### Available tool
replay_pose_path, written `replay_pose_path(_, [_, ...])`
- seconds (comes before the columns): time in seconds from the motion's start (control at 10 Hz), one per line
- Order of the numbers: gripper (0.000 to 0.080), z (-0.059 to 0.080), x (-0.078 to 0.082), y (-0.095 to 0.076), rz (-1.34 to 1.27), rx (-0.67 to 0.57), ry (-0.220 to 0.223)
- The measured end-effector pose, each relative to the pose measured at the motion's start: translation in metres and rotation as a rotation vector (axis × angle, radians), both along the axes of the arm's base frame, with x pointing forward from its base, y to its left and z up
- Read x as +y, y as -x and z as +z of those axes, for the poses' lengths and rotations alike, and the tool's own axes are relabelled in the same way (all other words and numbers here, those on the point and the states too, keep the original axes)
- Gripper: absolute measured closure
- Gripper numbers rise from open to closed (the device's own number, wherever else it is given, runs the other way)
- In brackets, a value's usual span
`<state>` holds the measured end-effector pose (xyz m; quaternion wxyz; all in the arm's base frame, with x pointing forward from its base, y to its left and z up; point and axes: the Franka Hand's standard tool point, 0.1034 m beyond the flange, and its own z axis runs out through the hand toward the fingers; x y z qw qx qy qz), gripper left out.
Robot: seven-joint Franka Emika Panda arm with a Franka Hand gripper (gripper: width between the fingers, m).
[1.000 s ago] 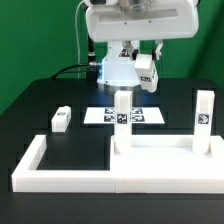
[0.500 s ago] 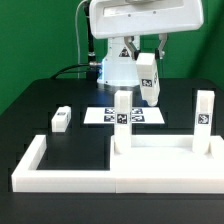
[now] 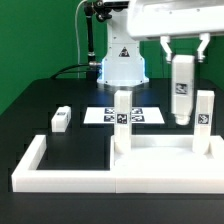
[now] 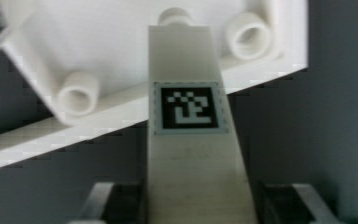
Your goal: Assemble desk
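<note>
My gripper (image 3: 183,54) is shut on a white desk leg (image 3: 182,90) that hangs upright, tag facing the camera, above the right part of the tabletop (image 3: 160,153). Two other legs stand upright on that panel, one (image 3: 122,120) at its left end and one (image 3: 204,120) at its right end, just beside the held leg. A loose leg (image 3: 61,119) lies on the table at the exterior view's left. In the wrist view the held leg (image 4: 194,120) runs out between my fingers (image 4: 108,200), with the tabletop (image 4: 123,45) and two leg sockets (image 4: 250,38) beyond it.
The white U-shaped border rail (image 3: 30,165) runs along the front and left and frames the tabletop. The marker board (image 3: 100,116) lies flat behind the left standing leg. The robot base (image 3: 122,68) stands at the back.
The arm has carried the leg toward the exterior view's right, from above the marker board to above the tabletop's right end, and the leg now hangs upright. The grip is unchanged.
</note>
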<state>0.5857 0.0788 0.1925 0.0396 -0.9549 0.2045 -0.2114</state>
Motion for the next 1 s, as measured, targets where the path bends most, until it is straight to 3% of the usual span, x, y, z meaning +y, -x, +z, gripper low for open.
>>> replay_pose_path(0.2, [0.0508,-0.002,-0.001,0.002,0.018,0.014,-0.003])
replay_pose_path(0.4, [0.0508,-0.01,0.012,0.0,0.039,0.019,0.006])
replay_pose_path(0.7, [0.0508,-0.019,0.015,-0.026,0.12,-0.006,0.064])
replay_pose_path(0.8, [0.0508,-0.021,0.024,-0.026,0.142,-0.006,0.071])
replay_pose_path(1.0, [0.0508,-0.021,0.025,-0.025,0.135,-0.004,0.06])
